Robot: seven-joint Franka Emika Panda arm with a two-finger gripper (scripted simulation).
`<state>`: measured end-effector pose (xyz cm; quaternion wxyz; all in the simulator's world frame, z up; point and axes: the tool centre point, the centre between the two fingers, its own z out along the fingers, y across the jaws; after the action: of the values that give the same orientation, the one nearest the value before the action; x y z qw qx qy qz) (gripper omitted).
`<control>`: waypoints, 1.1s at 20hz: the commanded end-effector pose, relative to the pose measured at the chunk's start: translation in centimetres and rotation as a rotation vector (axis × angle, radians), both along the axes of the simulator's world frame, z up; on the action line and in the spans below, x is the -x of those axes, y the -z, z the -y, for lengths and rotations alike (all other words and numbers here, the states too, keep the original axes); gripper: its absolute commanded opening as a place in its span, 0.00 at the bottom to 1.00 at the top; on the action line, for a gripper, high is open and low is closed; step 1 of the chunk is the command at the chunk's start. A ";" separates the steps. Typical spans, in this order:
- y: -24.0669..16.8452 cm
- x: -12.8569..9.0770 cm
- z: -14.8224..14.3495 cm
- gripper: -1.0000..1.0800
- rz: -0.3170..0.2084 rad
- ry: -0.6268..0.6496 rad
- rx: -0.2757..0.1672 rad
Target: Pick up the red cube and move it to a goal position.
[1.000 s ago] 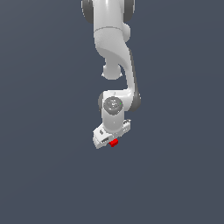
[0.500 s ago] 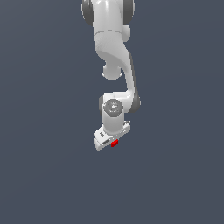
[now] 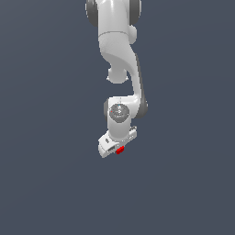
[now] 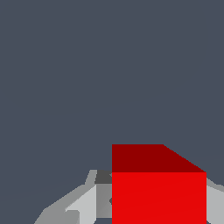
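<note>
The red cube shows as a tiny bright red block at the underside of my white gripper, near the middle of the exterior view. In the wrist view the red cube fills the space between my fingers, which press its sides. The gripper is shut on the cube. Most of the cube is hidden by the hand in the exterior view. No goal marker shows in either view.
The white arm hangs down from the top of the exterior view. Behind it lies only a plain dark grey-blue ground.
The arm's upper links have shifted slightly, and the gripper with the cube has stayed at nearly the same spot.
</note>
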<state>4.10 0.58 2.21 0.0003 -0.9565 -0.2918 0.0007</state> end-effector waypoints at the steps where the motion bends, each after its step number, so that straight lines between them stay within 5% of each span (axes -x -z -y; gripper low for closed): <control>1: -0.6 -0.1 -0.2 0.00 0.002 0.000 0.000; 9: -5.6 -0.5 -1.6 0.00 0.002 -0.001 0.000; 22: -19.3 -1.8 -5.5 0.00 0.001 -0.002 0.000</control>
<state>5.80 5.60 19.96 0.0000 -0.9562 -0.2928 -0.0003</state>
